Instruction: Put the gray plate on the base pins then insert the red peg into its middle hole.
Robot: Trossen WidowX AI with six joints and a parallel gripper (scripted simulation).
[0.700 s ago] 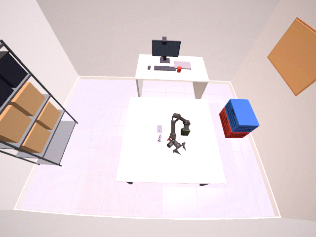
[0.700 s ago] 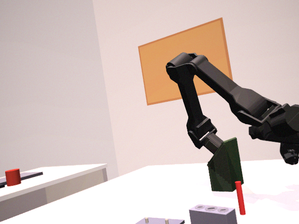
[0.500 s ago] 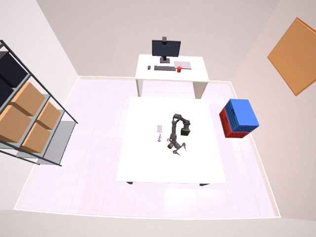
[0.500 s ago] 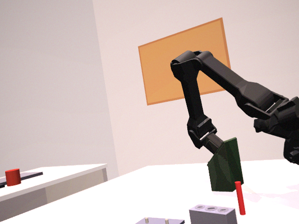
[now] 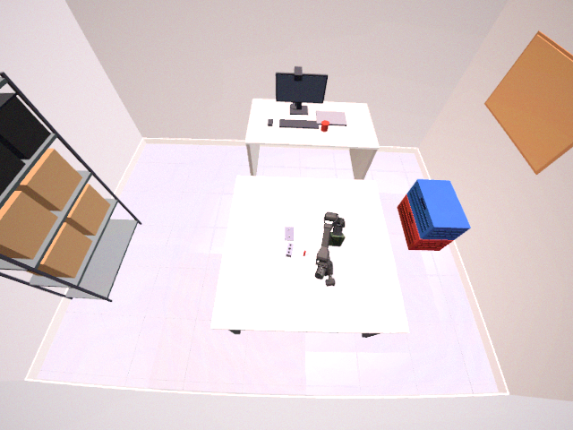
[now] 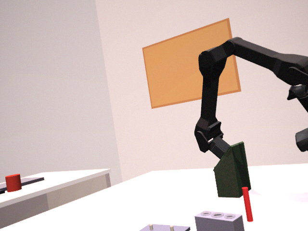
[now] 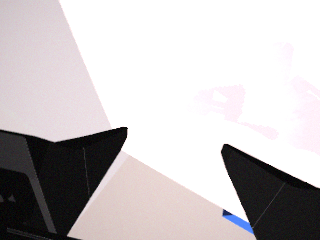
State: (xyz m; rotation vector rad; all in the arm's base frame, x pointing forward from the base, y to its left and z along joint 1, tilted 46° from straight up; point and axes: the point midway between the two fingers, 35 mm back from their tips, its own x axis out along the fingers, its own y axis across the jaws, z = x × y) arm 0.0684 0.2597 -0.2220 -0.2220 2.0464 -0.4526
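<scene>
The gray plate (image 5: pixel 290 247) (image 6: pixel 213 224), a thick block with three holes on top, sits on the table beside the base, not on it. The flat base (image 5: pixel 286 229) (image 6: pixel 161 227) has two upright pins with nothing over them. The red peg (image 5: pixel 304 253) (image 6: pixel 247 204) stands upright on the table near the plate, outside its holes. My gripper (image 5: pixel 329 280) (image 7: pixel 174 139) is open and empty, raised above the table and away from all three parts. The wrist view shows none of them. In the exterior view the gripper is partly cut off at the right edge.
The dark green arm mount (image 5: pixel 337 239) (image 6: pixel 230 176) stands on the white table (image 5: pixel 259 296) behind the peg in the exterior view. A desk (image 5: pixel 263 133) with a monitor (image 5: pixel 301 88) and red cup (image 5: pixel 324 125) is at the back. Stacked crates (image 5: pixel 437 208) and a shelf (image 5: pixel 108 259) flank the table.
</scene>
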